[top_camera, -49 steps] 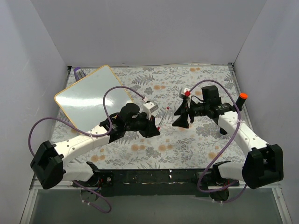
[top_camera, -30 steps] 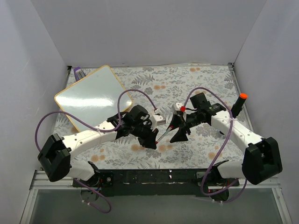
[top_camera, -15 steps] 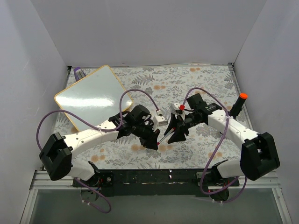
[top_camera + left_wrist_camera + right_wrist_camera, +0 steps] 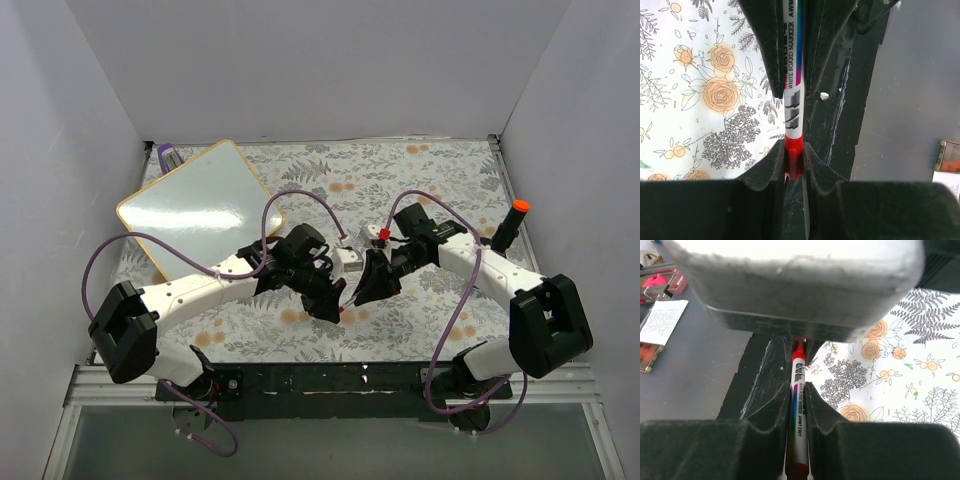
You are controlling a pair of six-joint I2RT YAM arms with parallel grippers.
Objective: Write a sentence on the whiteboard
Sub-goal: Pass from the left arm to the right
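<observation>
The whiteboard (image 4: 195, 208), white with a yellow-orange frame, lies tilted at the back left; its face looks blank and no sentence shows on it. A white whiteboard marker (image 4: 792, 107) with a red end is held between both grippers near the table's front middle. My left gripper (image 4: 793, 156) is shut on the red end (image 4: 794, 159). My right gripper (image 4: 799, 390) is shut on the marker's barrel (image 4: 799, 425). In the top view the left gripper (image 4: 328, 300) and right gripper (image 4: 366, 287) meet tip to tip, hiding most of the marker.
A small purple block (image 4: 168, 155) sits behind the whiteboard's far corner. A black post with an orange-red top (image 4: 513, 220) stands at the right edge. The flowered cloth (image 4: 400, 175) covers the table; white walls close three sides, and a black front rail (image 4: 330, 378) runs below the grippers.
My right arm has swung left to meet the left gripper and its jaws have shut on the marker's barrel. The left arm shifted slightly toward the front, still gripping the marker.
</observation>
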